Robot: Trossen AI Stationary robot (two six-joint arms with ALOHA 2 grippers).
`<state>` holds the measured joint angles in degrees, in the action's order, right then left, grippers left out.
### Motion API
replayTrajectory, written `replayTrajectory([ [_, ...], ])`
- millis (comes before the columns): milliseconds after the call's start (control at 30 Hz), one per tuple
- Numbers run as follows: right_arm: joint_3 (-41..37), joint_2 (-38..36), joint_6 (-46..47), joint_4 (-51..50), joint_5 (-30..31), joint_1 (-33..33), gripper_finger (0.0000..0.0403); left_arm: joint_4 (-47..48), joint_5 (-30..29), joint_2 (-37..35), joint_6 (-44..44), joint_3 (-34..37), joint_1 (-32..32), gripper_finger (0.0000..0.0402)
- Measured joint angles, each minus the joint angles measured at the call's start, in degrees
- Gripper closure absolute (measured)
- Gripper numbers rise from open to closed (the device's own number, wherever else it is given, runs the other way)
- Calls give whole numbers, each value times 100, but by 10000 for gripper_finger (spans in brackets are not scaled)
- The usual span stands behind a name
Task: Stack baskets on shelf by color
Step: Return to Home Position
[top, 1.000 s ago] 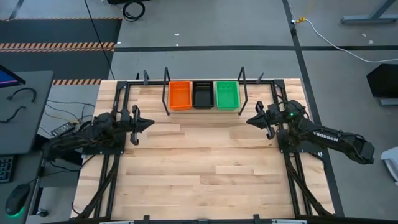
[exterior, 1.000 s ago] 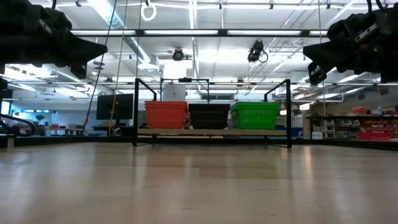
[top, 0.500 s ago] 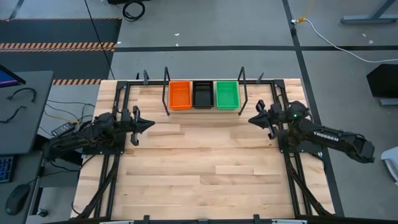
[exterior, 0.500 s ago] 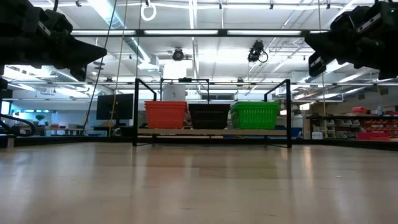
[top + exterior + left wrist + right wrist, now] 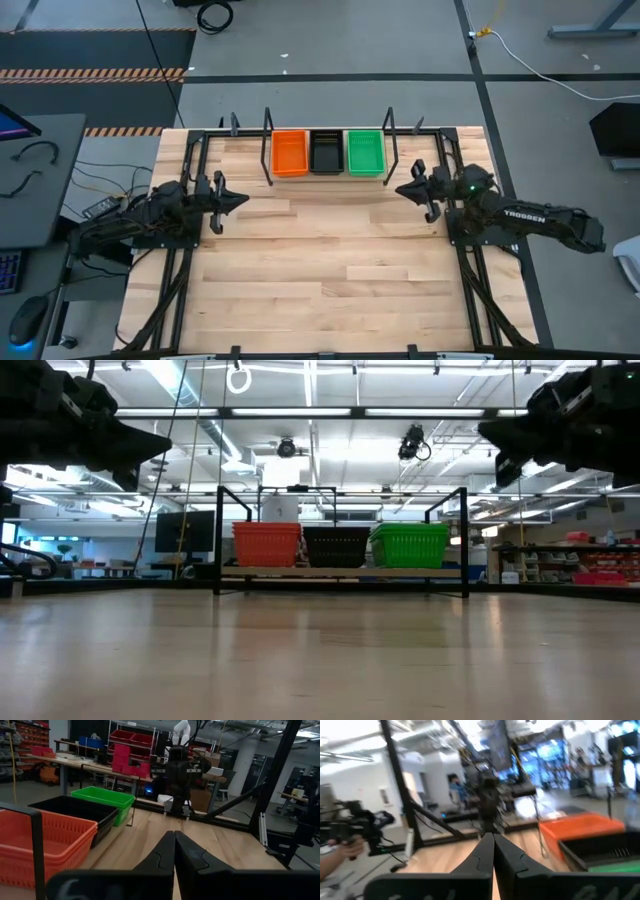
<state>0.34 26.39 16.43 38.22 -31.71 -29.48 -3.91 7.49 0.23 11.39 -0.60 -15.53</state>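
Note:
Orange (image 5: 290,153), black (image 5: 325,152) and green (image 5: 364,152) baskets stand side by side on the shelf (image 5: 340,573) at the table's far edge, resting on their bottoms. How many are nested in each colour I cannot tell. My left gripper (image 5: 244,198) hovers shut above the table's left side, pointing level toward the right, left of the shelf. My right gripper (image 5: 400,190) hovers shut above the right side, just right of the green basket and pointing left. Neither holds anything.
The shelf's black upright rods (image 5: 268,145) rise beside the baskets. Black frame rails (image 5: 180,290) run along the table's left and right sides. Bare wooden tabletop (image 5: 330,270) spreads between the arms. A person's hand (image 5: 347,847) shows beyond the table in the right wrist view.
My right gripper has turned at the wrist and tipped its fingers a little upward, staying shut above the table's right side.

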Motion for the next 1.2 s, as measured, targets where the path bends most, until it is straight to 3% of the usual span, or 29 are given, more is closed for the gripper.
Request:
replayTrajectory([
  [167,4,206,-320,-393,1299,1092,399,87,-2,2,3,-2,0,395],
  [400,4,464,-997,-13,3719,2986,401,111,-9,2,73,-5,0,395],
  [533,4,482,-1569,-45,4784,3549,401,113,-9,2,20,-7,0,395],
  [633,4,419,-1669,-56,4817,3503,401,113,-2,2,19,-7,0,395],
  [800,4,20,-1426,-349,4082,3228,401,113,30,2,16,-9,0,395],
  [1200,106,-2231,-1029,-2989,3884,3157,401,114,157,2,-5,-11,2,395],
])
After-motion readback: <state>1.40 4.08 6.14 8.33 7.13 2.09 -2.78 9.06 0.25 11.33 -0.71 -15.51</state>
